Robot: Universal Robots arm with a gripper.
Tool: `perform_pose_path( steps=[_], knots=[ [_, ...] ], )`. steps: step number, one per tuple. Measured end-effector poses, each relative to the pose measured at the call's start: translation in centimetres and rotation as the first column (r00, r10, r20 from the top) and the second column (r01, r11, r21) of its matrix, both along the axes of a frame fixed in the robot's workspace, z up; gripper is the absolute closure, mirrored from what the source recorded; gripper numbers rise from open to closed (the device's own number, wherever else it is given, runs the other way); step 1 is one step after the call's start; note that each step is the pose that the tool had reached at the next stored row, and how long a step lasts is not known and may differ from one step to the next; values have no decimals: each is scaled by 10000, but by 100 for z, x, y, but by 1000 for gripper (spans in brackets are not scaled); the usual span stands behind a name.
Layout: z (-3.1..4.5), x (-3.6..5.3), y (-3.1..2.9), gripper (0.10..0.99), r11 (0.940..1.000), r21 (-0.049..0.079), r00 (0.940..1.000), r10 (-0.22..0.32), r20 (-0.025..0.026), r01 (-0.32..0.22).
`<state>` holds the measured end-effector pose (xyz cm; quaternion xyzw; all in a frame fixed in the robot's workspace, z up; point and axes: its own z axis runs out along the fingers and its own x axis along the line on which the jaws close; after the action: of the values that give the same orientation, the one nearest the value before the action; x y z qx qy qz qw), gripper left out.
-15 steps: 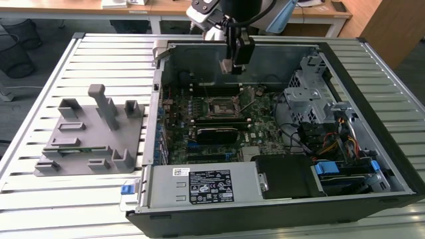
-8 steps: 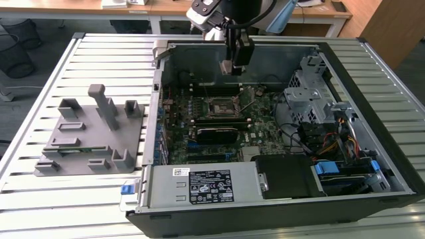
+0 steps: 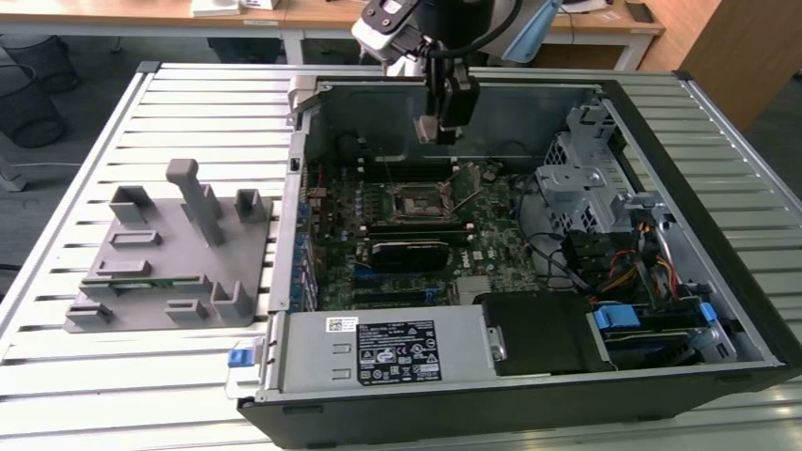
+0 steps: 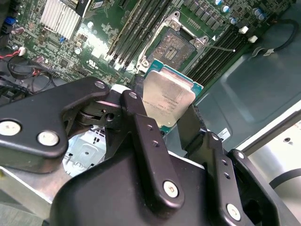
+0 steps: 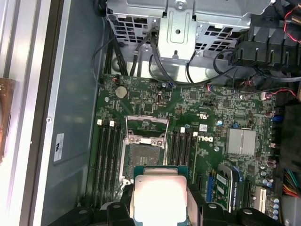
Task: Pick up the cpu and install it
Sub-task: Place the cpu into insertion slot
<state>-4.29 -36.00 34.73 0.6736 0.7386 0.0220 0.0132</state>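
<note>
The cpu [image 4: 167, 99], a flat square chip with a silvery top, is clamped by its edges between the black fingers [image 4: 141, 129] of my gripper [image 4: 168, 120], which is shut on it. In the first wrist view the cpu [image 5: 160, 195] hangs just beside the open dark socket [image 5: 143, 155] with its metal frame lifted. The socket [image 4: 178, 46] lies a short way beyond the chip on the green motherboard. In the exterior view my gripper [image 3: 439, 127] hovers inside the open computer case, above and slightly behind the socket [image 3: 420, 202].
Memory slots [image 5: 106, 160] flank the socket on both sides. A metal drive cage [image 3: 589, 178] and bundled cables [image 3: 626, 268] fill the case on the exterior view's right, with the power supply [image 3: 389, 348] in front. A grey fixture [image 3: 176, 254] with upright posts stands on the slatted table [image 3: 75, 376].
</note>
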Motion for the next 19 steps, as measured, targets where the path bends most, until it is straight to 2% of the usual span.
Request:
perform_pose_path(
  steps=[19],
  knots=[
    [-62,0,0,553,10000,-2,10000,-1,-1,1]
  ],
)
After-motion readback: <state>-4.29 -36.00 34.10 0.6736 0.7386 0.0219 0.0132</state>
